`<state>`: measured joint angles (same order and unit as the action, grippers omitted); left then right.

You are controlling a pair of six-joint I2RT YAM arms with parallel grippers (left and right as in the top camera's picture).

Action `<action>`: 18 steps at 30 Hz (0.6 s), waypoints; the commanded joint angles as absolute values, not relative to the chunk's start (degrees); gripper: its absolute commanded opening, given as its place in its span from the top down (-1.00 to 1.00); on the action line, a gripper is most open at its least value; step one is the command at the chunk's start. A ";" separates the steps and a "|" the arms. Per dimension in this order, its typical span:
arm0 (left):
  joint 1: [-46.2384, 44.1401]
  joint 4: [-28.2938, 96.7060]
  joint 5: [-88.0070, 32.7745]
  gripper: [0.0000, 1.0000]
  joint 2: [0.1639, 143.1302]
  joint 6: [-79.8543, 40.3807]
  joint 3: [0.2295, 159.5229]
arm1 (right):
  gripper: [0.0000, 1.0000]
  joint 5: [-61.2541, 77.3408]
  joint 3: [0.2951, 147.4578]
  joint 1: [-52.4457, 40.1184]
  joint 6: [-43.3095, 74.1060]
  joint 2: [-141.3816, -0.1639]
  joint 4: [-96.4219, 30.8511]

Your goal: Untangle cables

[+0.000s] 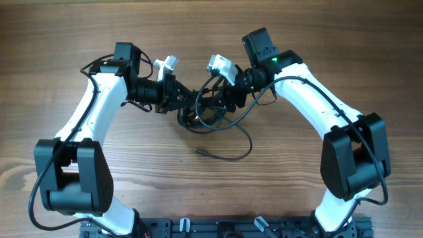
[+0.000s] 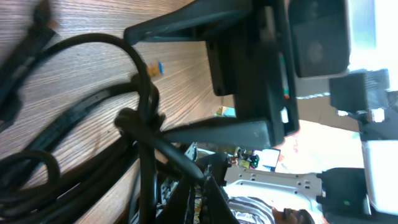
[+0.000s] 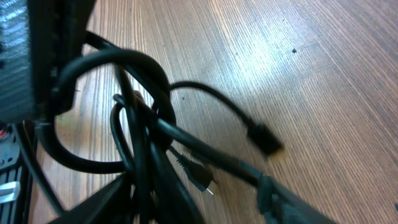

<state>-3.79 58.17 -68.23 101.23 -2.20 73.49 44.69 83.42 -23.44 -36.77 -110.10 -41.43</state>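
The left hand [image 1: 176,98] is closed tight on the left edge of the cables [image 1: 201,118], which hang knotted above the middle of the tabletop [image 1: 211,26]. At the knot's right edge, the right hand [image 1: 226,99] stands partly open among loops; I cannot tell whether it grips any.

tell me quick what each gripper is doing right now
left gripper: closed, in the cables; grip cannot be told
right gripper: open, cables between its jaws

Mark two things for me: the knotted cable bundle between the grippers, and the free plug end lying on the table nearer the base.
knotted cable bundle [image 1: 200,114], overhead view, middle of the knot.
free plug end [image 1: 199,151], overhead view, tip of the loose cable.
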 commanded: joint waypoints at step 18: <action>-3.42 60.88 -81.82 0.92 100.29 1.32 73.63 | 0.91 37.50 83.88 -22.06 -17.87 -111.20 -39.94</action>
